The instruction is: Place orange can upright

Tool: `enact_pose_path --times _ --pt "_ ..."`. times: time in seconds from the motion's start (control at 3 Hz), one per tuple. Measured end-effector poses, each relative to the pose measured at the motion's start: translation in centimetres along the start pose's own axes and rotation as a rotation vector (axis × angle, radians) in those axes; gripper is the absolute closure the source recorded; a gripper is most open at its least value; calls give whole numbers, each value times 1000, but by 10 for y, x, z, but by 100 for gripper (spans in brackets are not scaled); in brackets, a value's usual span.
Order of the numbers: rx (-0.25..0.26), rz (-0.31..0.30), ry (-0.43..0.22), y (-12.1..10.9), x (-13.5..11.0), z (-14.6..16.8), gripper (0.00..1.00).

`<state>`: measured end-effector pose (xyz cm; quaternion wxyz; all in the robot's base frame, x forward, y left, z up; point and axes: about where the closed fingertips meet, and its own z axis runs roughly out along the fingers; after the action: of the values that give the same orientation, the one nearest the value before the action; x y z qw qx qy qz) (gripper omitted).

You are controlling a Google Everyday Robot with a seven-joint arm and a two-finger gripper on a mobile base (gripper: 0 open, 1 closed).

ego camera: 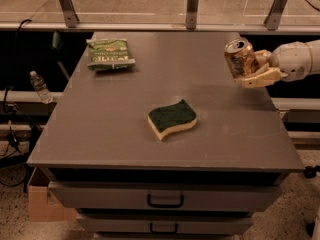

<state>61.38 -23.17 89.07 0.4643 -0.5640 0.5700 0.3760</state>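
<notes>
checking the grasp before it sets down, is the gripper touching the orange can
Touching. The camera view shows the gripper clamped around the orange can, with no gap between them, holding it near the right edge of the table.

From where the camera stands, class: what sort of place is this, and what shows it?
Likely a robotics test lab: a grey drawer cabinet, floor cables, and the gripper at its right edge, shut on the orange can.
</notes>
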Motion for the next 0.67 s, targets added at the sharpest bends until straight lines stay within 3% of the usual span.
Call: enact_pose_path --times 0.33,0.67 --pt "-19 -28 -38 4 10 8 100" --pt "-25 -16 -40 2 23 10 100"
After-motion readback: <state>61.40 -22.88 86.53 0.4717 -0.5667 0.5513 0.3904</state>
